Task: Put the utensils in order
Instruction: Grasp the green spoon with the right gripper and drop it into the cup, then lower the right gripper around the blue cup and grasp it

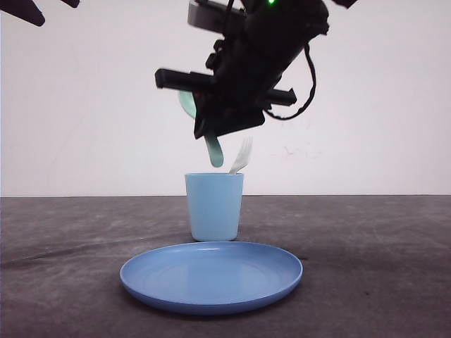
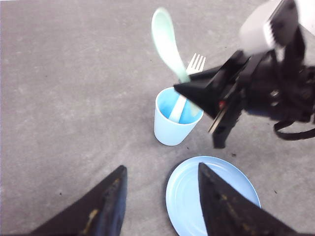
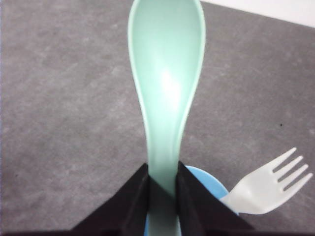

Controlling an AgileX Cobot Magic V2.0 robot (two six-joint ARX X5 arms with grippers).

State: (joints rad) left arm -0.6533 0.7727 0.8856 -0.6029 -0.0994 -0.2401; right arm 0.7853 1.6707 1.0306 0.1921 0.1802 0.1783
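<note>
While pinched at its handle by the right pincer [image 3: 162,189] above the cup [image 1: 213,205], mint spoon [image 3: 166,83]: light, stiff, slippery; fork [image 3: 268,189] already inside; left pincer [image 2: 160,196] spread.

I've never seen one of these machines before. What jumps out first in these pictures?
The black right gripper catches the eye: its jaws are shut on a mint-green spoon, held handle-down over a light blue cup. A cream-white fork already stands in that cup, tines up. A round blue plate lies in front of the cup, and the left gripper hangs open above the table.
</note>
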